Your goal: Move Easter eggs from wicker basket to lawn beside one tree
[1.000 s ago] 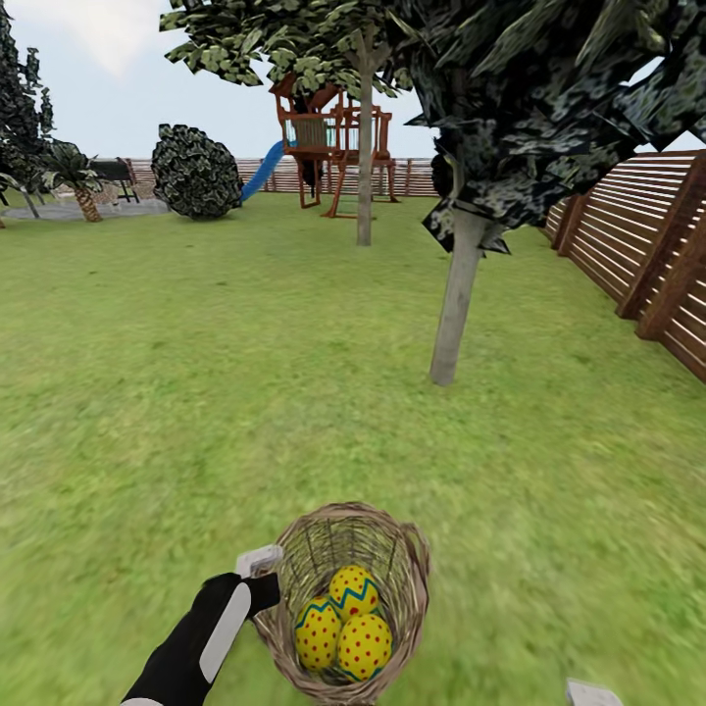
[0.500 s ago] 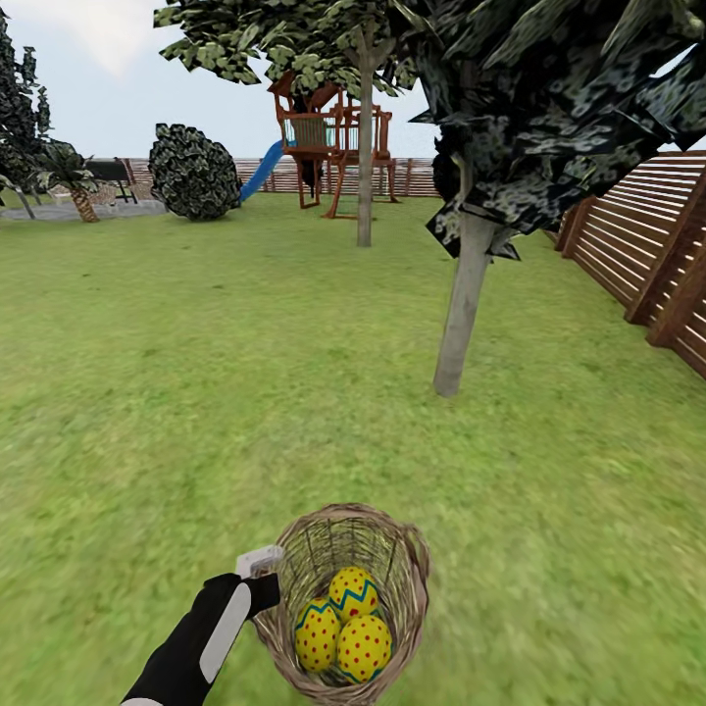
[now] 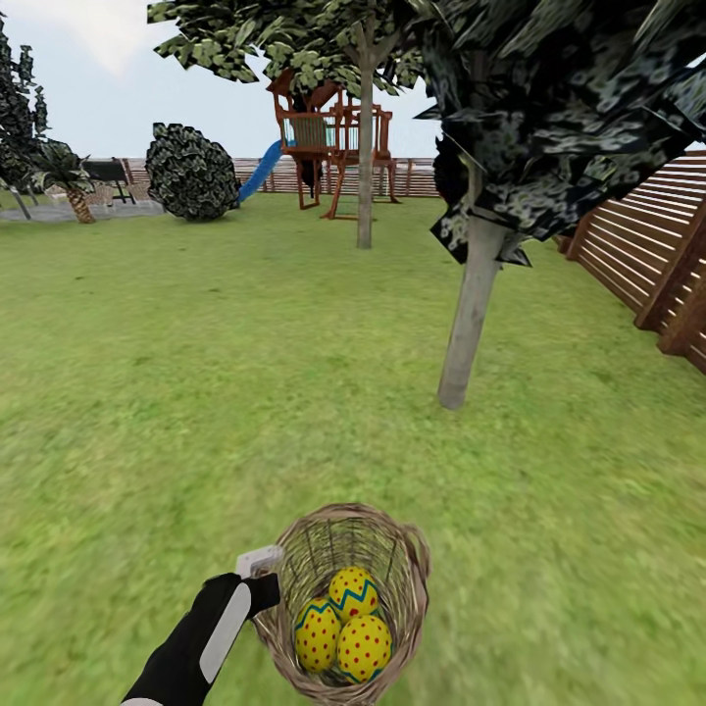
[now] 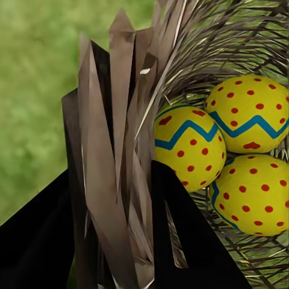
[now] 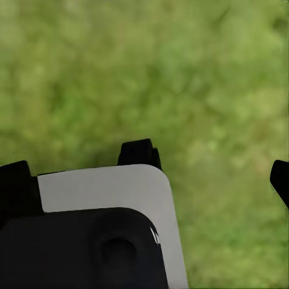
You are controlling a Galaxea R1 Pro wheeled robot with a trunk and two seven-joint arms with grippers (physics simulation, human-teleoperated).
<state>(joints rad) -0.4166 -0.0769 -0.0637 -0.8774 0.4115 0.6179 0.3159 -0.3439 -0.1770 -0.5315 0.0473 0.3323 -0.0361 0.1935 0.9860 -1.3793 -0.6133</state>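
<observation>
We carry the wicker basket (image 3: 392, 549) low and near, our left gripper (image 4: 126, 198) with jaws pinching its rim, three Easter eggs (image 3: 353, 591) inside. The tree (image 3: 471, 324) stands ahead, slightly right. A jolt could tip eggs out early; our right jaws are open and empty.

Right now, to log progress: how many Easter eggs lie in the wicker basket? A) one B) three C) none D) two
B: three Easter eggs sit together inside the wicker basket, whose rim the left gripper clamps.
</observation>
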